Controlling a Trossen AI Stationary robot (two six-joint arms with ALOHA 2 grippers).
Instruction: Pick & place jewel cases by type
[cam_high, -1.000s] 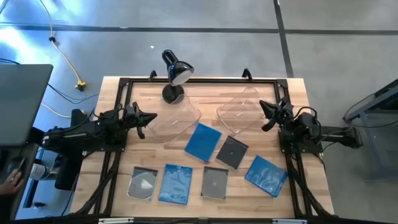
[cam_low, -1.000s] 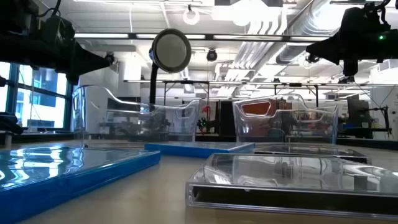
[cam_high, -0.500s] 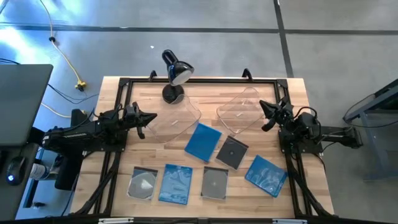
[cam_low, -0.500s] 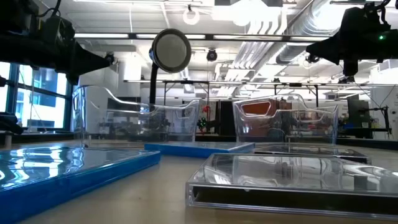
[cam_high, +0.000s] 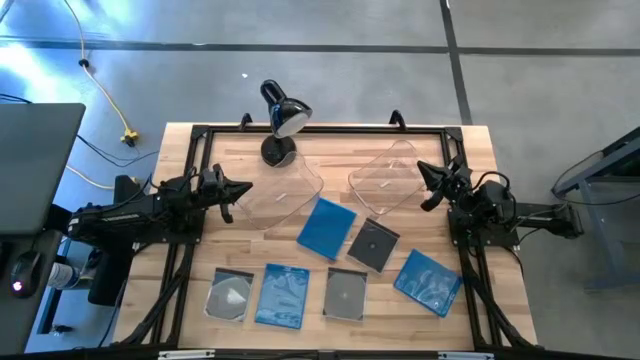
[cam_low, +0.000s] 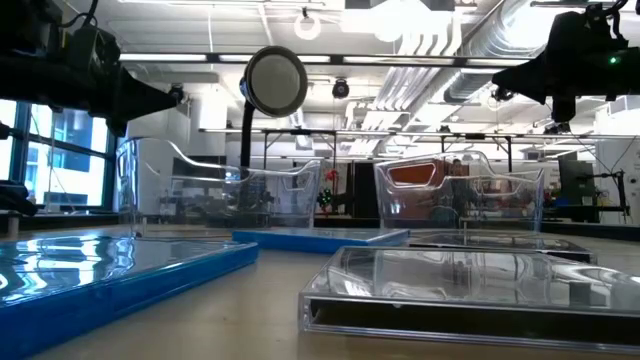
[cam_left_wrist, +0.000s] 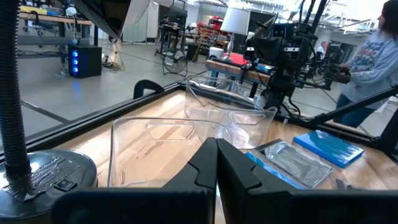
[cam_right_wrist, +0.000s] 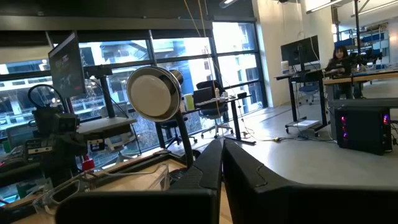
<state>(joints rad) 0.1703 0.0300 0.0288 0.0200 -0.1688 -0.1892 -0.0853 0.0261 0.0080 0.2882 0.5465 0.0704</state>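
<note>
Six jewel cases lie flat on the wooden table. Blue ones: at the middle, in the near row, at the near right. Dark grey or clear ones showing a disc. My left gripper is shut and hangs above the table's left side, pointing level at the left clear bin. My right gripper is shut above the right side, next to the right clear bin. Neither holds anything.
A black desk lamp stands at the table's far edge behind the left bin. A black frame runs around the table top. A person stands beyond the table in the left wrist view.
</note>
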